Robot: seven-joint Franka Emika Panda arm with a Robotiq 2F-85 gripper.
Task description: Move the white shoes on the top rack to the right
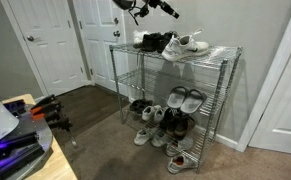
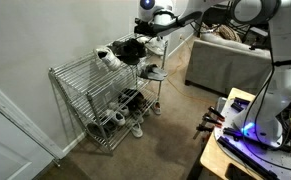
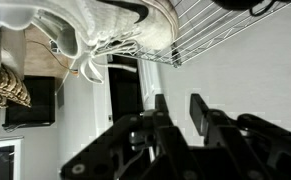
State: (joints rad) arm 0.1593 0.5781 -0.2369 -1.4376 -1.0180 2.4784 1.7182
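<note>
On top rack (image 1: 221, 55), white shoes (image 1: 190, 44), pincer (image 1: 139, 15) above, slightly apart

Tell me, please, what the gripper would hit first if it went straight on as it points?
The gripper would probably meet the wire edge of the top rack first, right beside the white shoes; depth is unclear.

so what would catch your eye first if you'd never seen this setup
The white shoes and a black pair sit side by side on the top rack of a chrome wire shelf unit against the grey wall, with a jumble of more shoes low down. The gripper hovers close by the top rack, and in the wrist view its fingers are apart and empty.
</note>
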